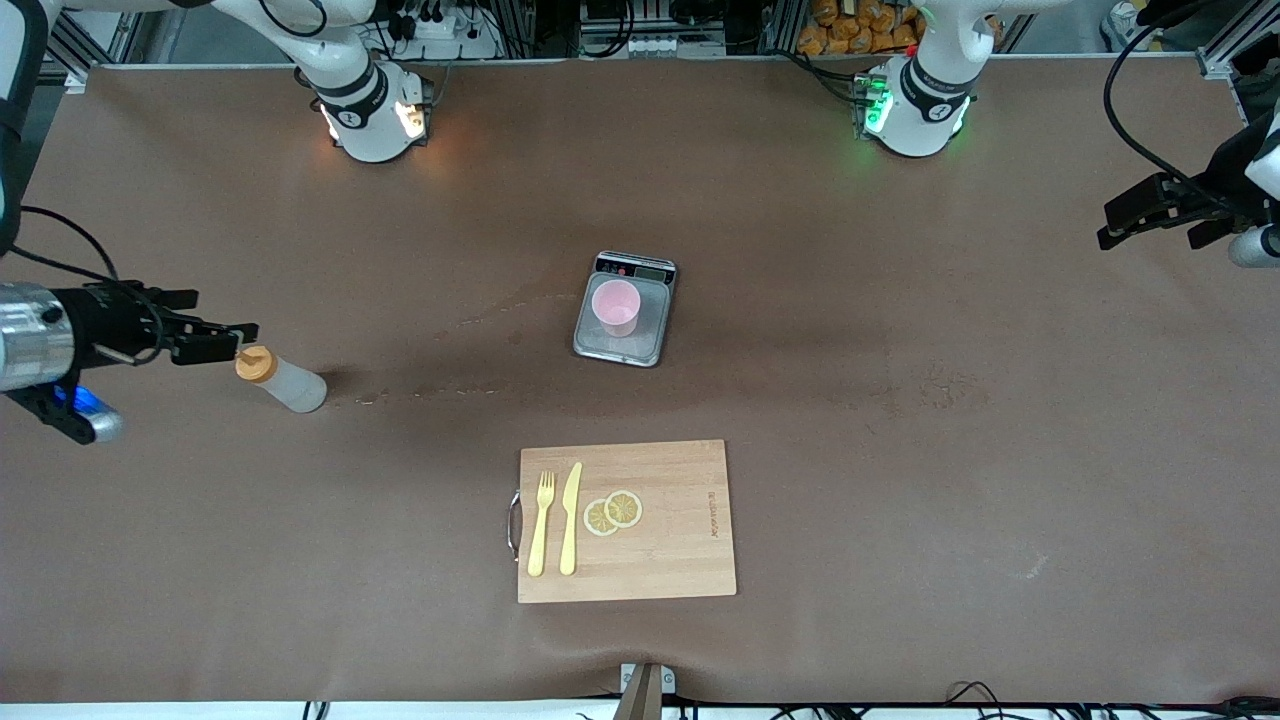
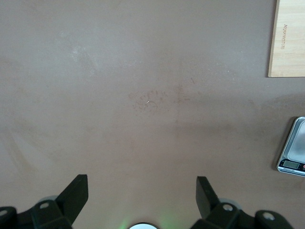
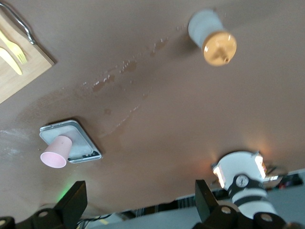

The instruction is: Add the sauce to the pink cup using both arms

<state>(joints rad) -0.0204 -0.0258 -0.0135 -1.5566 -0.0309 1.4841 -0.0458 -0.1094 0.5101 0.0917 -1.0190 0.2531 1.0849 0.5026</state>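
The sauce bottle (image 1: 285, 380), greyish-white with an orange cap, stands on the table toward the right arm's end; it also shows in the right wrist view (image 3: 212, 36). My right gripper (image 1: 215, 330) is open and empty, held up in the air much higher than the bottle's cap, not touching it. The pink cup (image 1: 615, 306) stands on a small silver scale (image 1: 650, 340) mid-table and shows in the right wrist view (image 3: 56, 152). My left gripper (image 1: 1120, 225) is open and empty, held high over the left arm's end of the table; its fingers (image 2: 76, 193) frame bare table.
A wooden cutting board (image 1: 680, 540) with a yellow fork, a knife and lemon slices lies nearer the front camera than the scale. The board's corner (image 2: 288, 38) and the scale's edge (image 2: 295, 152) show in the left wrist view. The arms' bases stand along the back edge.
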